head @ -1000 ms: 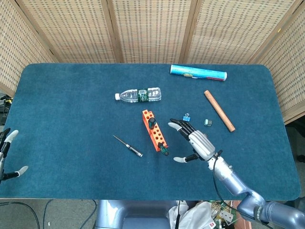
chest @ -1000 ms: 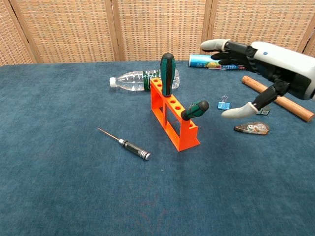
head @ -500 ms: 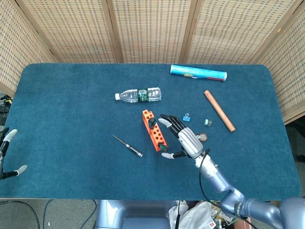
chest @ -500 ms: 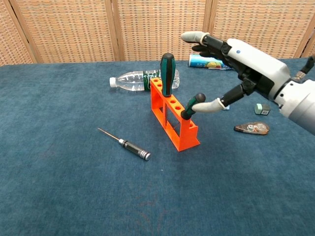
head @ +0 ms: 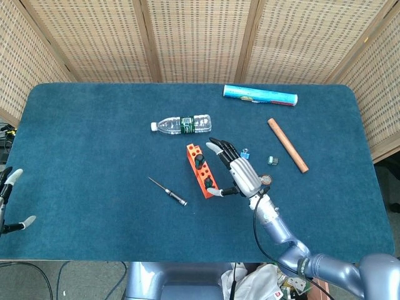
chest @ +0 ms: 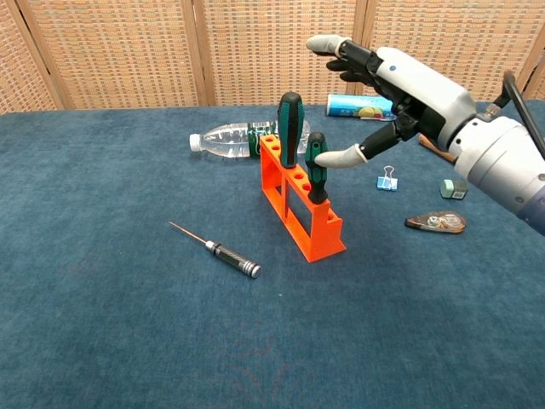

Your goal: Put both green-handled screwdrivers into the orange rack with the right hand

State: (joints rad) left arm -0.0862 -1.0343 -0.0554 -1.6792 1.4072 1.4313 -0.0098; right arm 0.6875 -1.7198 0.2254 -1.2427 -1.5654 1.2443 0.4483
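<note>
The orange rack [chest: 303, 210] [head: 199, 172] stands mid-table. A tall green-and-black-handled screwdriver [chest: 289, 128] [head: 200, 161] is upright in a far hole. A shorter green-handled screwdriver [chest: 316, 167] stands upright in a nearer hole. My right hand [chest: 410, 83] [head: 238, 172] hovers just right of the rack with its fingers spread. Its thumb tip touches the short screwdriver's handle from the right, and it holds nothing. My left hand [head: 7, 201] shows at the far left edge of the head view, off the table, fingers apart and empty.
A thin black screwdriver [chest: 218, 248] [head: 169, 190] lies left of the rack. Behind the rack lies a clear bottle [chest: 228, 139]. To the right are a blue binder clip [chest: 387, 181], a small green object [chest: 453, 188], a brown flat item [chest: 435, 223], a wooden dowel [head: 287, 144] and a blue tube [head: 260, 94].
My right hand moved left toward the rack. Its thumb met the short screwdriver, which leaned right before and now stands upright in its hole.
</note>
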